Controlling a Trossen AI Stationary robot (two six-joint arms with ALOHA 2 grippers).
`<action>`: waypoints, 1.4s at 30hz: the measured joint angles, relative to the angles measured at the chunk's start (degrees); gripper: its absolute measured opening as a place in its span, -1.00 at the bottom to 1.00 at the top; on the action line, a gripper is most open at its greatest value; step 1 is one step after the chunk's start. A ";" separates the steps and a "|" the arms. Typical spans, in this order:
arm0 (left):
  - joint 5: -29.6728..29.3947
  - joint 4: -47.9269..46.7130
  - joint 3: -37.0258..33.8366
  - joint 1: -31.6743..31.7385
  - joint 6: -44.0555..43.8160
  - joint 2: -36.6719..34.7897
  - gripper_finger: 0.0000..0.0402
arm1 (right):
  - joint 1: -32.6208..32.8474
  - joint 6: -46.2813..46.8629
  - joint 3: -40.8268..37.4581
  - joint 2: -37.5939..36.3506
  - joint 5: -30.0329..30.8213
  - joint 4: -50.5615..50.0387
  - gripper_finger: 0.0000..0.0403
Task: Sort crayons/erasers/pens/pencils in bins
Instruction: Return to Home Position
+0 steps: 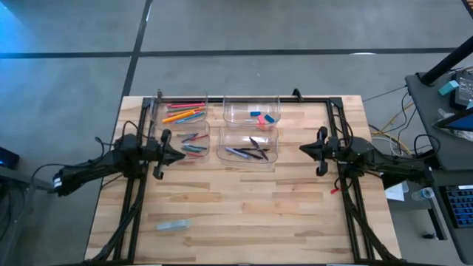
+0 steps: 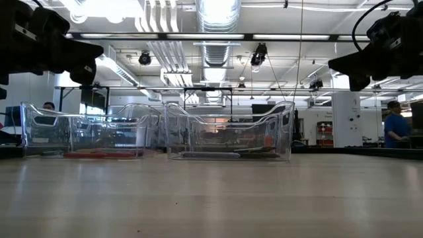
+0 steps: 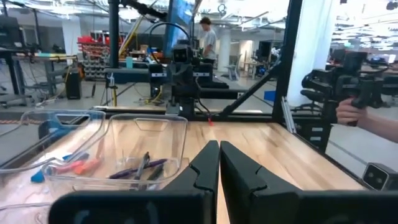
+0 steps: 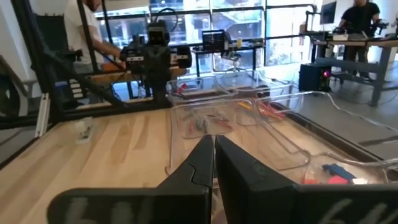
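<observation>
A pale wooden table stands on a grey concrete floor in a bright workshop, edged by a black metal frame. Four clear bins sit in a square block at the far middle of the table. Within the block:
- far left holds the pencils
- near left holds the crayons
- far right holds the erasers
- near right holds the pens

The left gripper hangs just beside the block's left side, above rim height, with its jaws pressed together on nothing. The right gripper faces the block from the right, apart from it, likewise clenched and empty.

A pale strip, possibly tape, lies well short of the block. Any print on it is too small to read. A person's hand shows beyond the table.
</observation>
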 joint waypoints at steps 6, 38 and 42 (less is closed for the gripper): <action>0.16 -0.04 -0.03 0.02 -0.02 1.68 -1.00 | 0.00 -4.23 0.00 1.55 0.11 -0.14 -0.96; 0.25 1.48 -0.14 0.02 0.02 6.91 -1.00 | 0.00 9.30 -0.07 1.92 0.04 -0.13 -0.96; 0.25 1.46 -0.14 0.02 0.02 6.98 -1.00 | 0.00 9.30 -0.07 1.92 0.04 -0.11 -0.96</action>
